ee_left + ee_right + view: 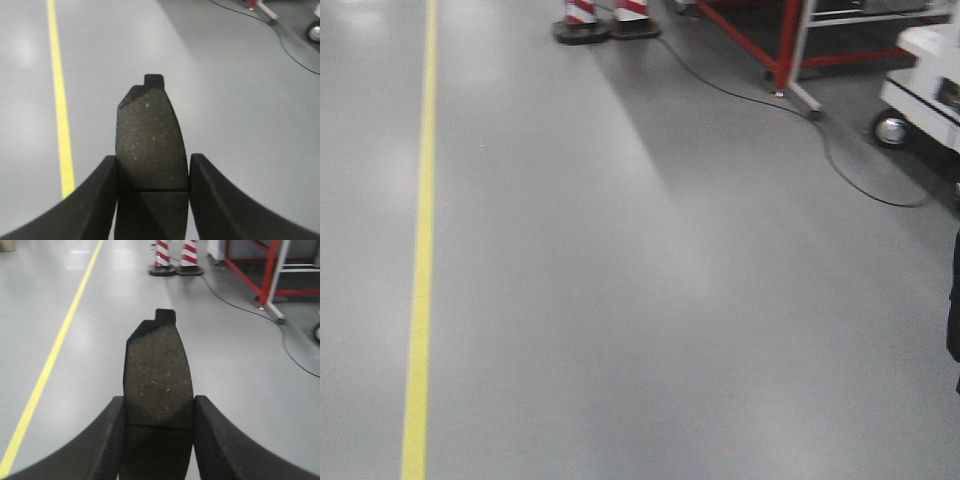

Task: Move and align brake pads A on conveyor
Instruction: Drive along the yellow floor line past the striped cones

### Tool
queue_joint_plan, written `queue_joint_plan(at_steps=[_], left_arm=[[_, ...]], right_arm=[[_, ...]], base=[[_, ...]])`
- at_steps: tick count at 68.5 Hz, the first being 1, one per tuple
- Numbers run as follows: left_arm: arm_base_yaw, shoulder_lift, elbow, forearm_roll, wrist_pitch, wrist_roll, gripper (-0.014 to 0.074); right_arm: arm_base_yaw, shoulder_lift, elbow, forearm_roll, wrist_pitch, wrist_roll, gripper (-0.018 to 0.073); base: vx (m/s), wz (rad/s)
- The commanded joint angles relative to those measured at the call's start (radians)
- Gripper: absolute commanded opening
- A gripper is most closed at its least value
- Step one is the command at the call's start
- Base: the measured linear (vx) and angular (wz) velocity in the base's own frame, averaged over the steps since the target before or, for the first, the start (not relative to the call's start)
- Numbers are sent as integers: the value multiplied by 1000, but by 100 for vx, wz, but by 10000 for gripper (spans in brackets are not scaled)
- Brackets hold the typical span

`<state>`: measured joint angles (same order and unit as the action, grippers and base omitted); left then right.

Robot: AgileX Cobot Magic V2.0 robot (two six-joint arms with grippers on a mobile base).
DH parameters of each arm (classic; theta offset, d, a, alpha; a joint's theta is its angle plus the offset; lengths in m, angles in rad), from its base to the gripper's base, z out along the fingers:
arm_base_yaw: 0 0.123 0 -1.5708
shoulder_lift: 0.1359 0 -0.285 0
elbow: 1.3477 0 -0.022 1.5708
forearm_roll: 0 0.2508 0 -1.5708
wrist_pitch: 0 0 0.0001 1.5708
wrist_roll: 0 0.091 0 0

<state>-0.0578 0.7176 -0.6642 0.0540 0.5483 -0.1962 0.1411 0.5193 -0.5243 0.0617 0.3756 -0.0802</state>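
a: how does the left tool (152, 159) stand?
b: part way closed. its two black fingers (95, 205) press the long edges of the left brake pad (150, 130). the pad sticks out ahead of the tips, its notched tab end farthest away, and a thin groove crosses it right between the fingers.
a: and the right tool (158, 399)?
b: the same. it is narrowed to the width of the right brake pad (157, 360) and grips it on both sides, speckled dark face up, tab end forward.
a: where are the pads, taking the yellow line (55, 345) as the mark?
b: both are held above the grey floor (620, 300), to the right of the yellow line.
a: any writing?
b: a dark patch on the white cart (930, 80) is too blurred to read. the only clear markings are the red and white stripes on two cones (175, 260), which stand right of the line at the far end. a red frame (250, 275) is further right again, and a black cable (240, 307) runs across the floor beside it.
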Motion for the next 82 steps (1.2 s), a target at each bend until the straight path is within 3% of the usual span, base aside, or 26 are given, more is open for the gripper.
queue_joint_plan(at_steps=[1,46,82], left_arm=[[-4,-3,-33,0,-84,-6,164],[-4,-3,-33,0,-84,-6,164],[-4,-3,-33,0,-84,-6,164]], right_arm=[[-1,1,-30,-3,-102,-11,25],[-1,1,-30,-3,-102,-11,25],[-1,1,-30,-3,-101,-11,25]], base=[[18,59],[18,52],[27,-1]])
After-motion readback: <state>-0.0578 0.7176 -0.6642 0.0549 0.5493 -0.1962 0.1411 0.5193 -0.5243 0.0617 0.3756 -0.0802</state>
